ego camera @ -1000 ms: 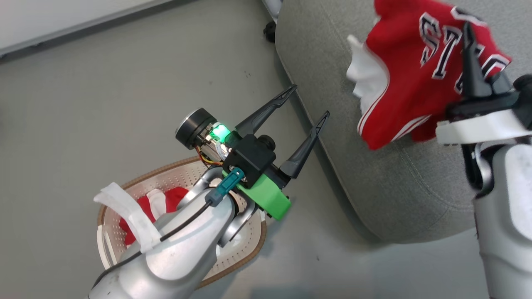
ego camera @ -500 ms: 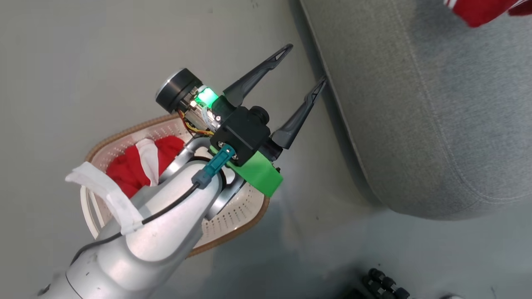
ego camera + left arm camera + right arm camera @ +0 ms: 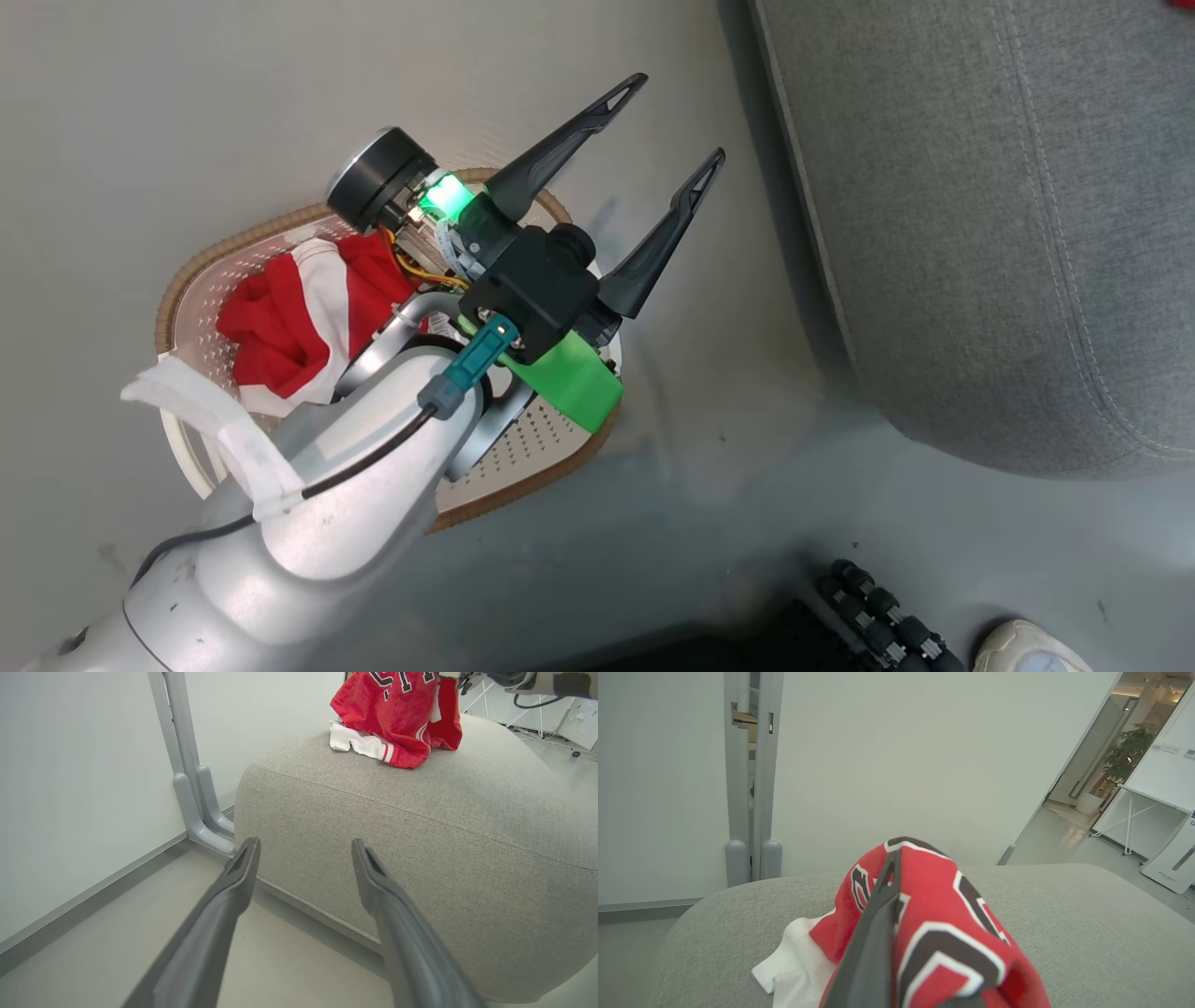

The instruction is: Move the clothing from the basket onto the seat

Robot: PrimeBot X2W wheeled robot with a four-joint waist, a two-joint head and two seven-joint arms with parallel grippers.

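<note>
Left tool [image 3: 679, 117] [image 3: 304, 842]: fingers spread wide, nothing between them, tips over bare floor [image 3: 187, 112]. Behind and beneath this tool sits the laundry basket [image 3: 537, 439], perforated wall and brown rim showing; the forearm covers its middle and near side, so the base cannot be read. To the tool's left inside the basket lies a crumpled red-and-white jersey [image 3: 280, 317], partly tucked under the wrist, no number or lettering legible. To the tool's right and ahead of it rises the grey seat [image 3: 980, 233] [image 3: 420, 835], cut off by the frame edges in the head view; a strip of floor separates it from the basket. Right tool [image 3: 893, 858]: fingers pressed together, clamped on the lettered jersey [image 3: 934, 914] [image 3: 397, 714], which bunches up around the fingers and hides most of them. Its dark, white-edged letters are folded and unreadable. The lower hem and a white part of it rest on top of the seat [image 3: 1087, 933], just below this tool; the upper part runs out of the left wrist view. Beyond the left tool, a grey wall post [image 3: 187, 765] meets the floor beside the seat. Near the head view's lower right, the toe of a pale shoe [image 3: 1027, 649], cropped, and a dark ribbed object [image 3: 878, 616] too cut off to identify.
</note>
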